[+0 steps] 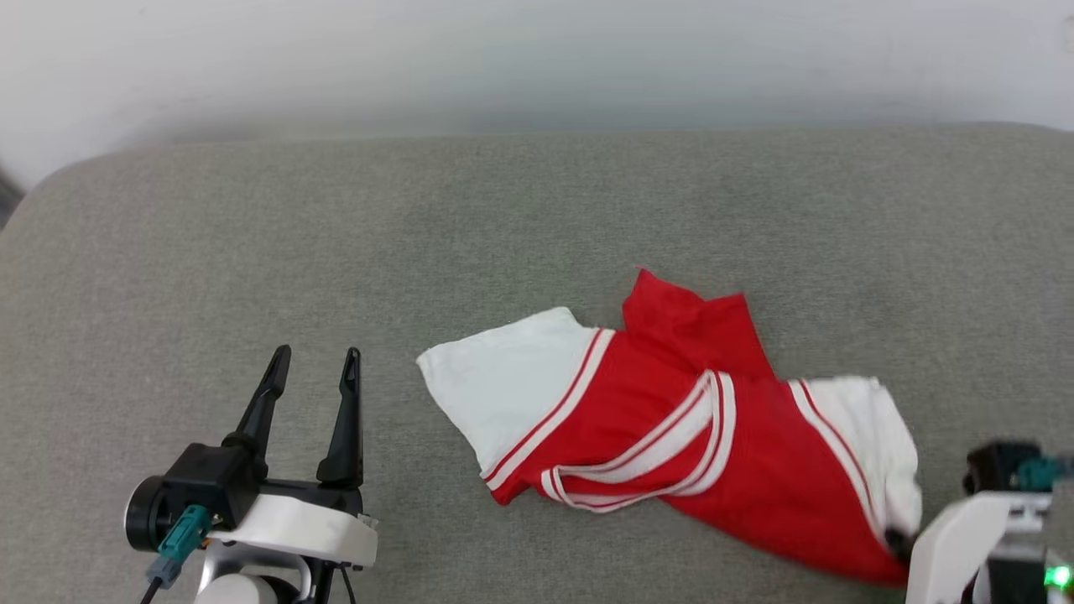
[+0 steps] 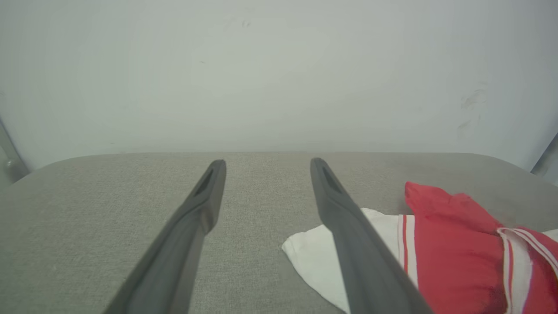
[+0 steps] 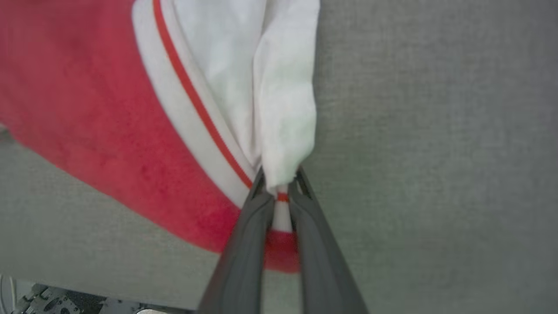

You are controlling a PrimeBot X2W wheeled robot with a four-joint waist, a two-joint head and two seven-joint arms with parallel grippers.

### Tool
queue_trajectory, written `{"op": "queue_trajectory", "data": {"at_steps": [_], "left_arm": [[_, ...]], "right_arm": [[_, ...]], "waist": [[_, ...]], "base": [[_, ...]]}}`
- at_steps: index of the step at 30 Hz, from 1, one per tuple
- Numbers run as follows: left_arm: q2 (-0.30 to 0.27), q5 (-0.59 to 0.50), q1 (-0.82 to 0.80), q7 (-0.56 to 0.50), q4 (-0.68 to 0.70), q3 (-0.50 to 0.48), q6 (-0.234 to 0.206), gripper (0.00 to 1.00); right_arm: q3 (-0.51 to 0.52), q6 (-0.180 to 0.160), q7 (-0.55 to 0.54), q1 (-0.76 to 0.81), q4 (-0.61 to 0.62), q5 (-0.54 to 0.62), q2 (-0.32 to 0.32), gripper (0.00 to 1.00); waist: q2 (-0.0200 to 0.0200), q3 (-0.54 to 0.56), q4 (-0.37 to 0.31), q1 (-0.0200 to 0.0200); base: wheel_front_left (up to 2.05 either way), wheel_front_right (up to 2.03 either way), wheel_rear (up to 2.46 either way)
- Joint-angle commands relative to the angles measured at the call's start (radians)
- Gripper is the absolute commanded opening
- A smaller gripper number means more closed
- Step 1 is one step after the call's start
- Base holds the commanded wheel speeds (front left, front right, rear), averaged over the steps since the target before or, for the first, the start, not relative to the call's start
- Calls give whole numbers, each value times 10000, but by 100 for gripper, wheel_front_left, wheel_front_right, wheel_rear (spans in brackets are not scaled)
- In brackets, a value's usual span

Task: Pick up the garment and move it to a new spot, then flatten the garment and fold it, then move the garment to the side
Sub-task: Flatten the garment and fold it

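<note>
The garment (image 1: 663, 419), a red shirt with white sleeves and red-and-white striped trim, lies crumpled on the grey cushion, right of centre. My right gripper (image 3: 279, 181) is shut on the garment (image 3: 130, 109) where the white sleeve meets the striped trim, fabric pinched between the fingers. In the head view the right gripper (image 1: 899, 541) sits at the garment's lower right corner, mostly hidden behind its white wrist. My left gripper (image 1: 315, 361) stands open at the lower left, well clear of the cloth. Its fingers (image 2: 348, 235) point toward the back edge, with the white sleeve (image 2: 314, 257) just to their right.
The grey cushion (image 1: 336, 235) spans the whole width, with a pale wall (image 1: 537, 59) behind its rounded back edge. Bare cushion lies left of and behind the garment. A strip of floor or base parts (image 3: 52, 301) shows past the cushion's front edge.
</note>
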State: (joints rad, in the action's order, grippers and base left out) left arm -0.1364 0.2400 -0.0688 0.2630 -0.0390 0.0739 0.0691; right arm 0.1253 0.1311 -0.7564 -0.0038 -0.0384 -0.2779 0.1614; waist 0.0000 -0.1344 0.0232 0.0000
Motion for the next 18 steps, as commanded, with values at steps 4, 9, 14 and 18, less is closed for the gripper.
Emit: {"op": "queue_trajectory", "data": {"at_steps": [4,9,14,18], "left_arm": [[-29,78,197,-21,7,-39,-94,100],[-43,141,318,-58,-76,-21,-130,100],[-73,194,469,-100,-110,-43,-192,100],[-153,214,605,-146,-74,-64,-252,100]], "right_arm": [[275,-7,242,737,-130,33,-550,55],[483,-5,1517,937,-336,128,-879,100],[502,-5,3849,676,91,388,-1013,100],[251,-5,5526,312,360,594,-1053,100]], "waist": [[0,57,-145,0],[0,204,-199,0],[0,392,-198,0],[0,497,-228,0]], "base": [[0,0,0],[0,0,0],[0,0,0],[0,0,0]]}}
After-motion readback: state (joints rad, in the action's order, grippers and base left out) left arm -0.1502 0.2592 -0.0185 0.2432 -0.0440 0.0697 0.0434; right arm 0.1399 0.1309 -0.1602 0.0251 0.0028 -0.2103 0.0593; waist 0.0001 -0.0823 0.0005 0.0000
